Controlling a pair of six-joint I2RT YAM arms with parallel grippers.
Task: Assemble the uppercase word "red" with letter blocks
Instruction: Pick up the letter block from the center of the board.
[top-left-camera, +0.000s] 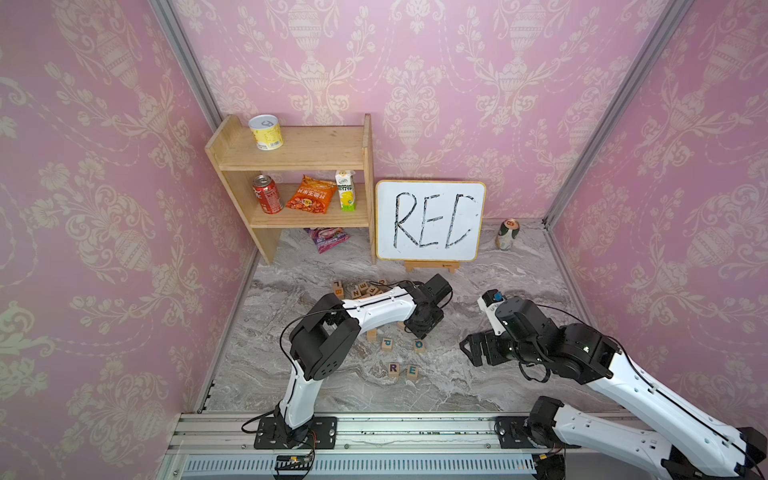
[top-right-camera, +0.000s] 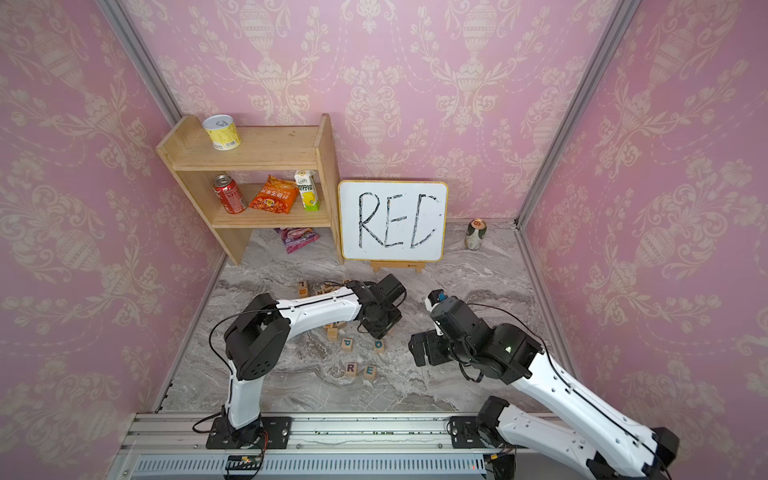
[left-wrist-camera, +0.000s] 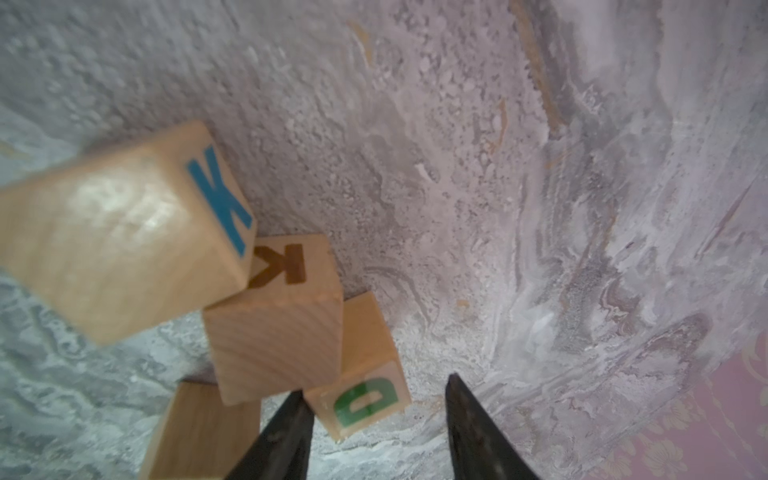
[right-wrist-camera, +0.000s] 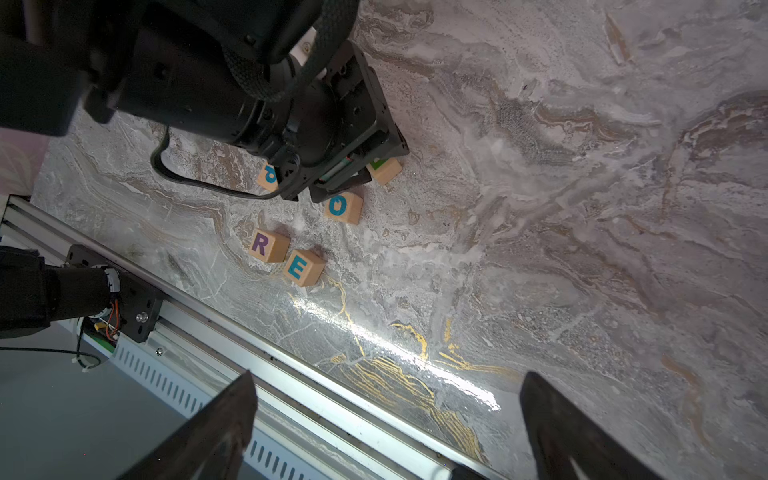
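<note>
The left gripper (left-wrist-camera: 374, 384) straddles the green D block (left-wrist-camera: 361, 399), jaws parted, not yet clamped, apparently to lift it. At its six o'clock the R block (top-left-camera: 393, 368) and E block (top-left-camera: 412, 370) sit paired, awaiting D. The right gripper (right-wrist-camera: 388, 374) hangs open, empty.

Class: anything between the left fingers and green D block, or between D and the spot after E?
Nothing between the fingers and the green D block; a brown K block crowds it. The blue O block sits roughly on the way to the E block.

Purple R blk (right-wrist-camera: 269, 246) & blue E blk (right-wrist-camera: 303, 268) sit side by side; green D blk (left-wrist-camera: 361, 399) lies apart, letter up.
</note>
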